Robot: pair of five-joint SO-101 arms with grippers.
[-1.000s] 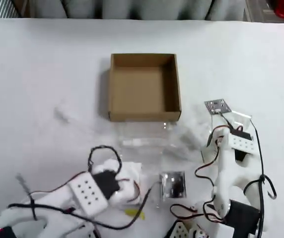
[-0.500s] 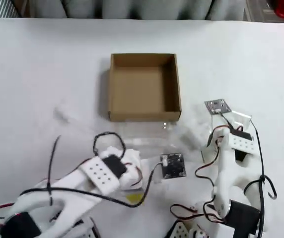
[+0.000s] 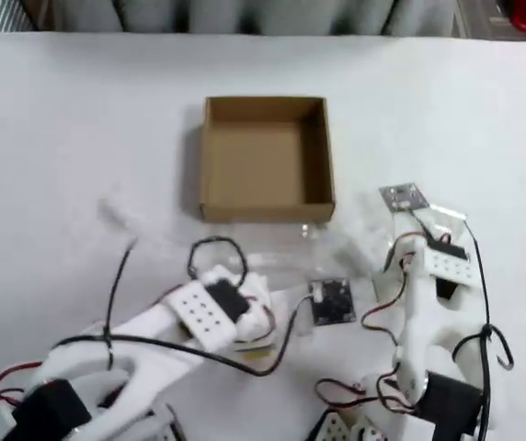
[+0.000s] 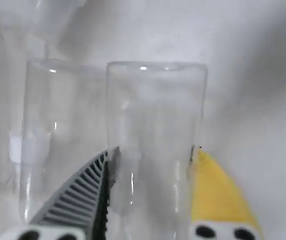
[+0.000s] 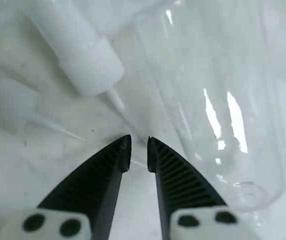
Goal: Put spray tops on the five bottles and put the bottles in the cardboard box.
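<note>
Near the cardboard box's (image 3: 265, 213) front edge, left hand (image 4: 154, 156) grips a bottle (image 4: 155, 115).

No writing, label, number or sign can be read anywhere, neither on the box (image 3: 265, 161) nor on the bottle (image 4: 155, 150).
</note>
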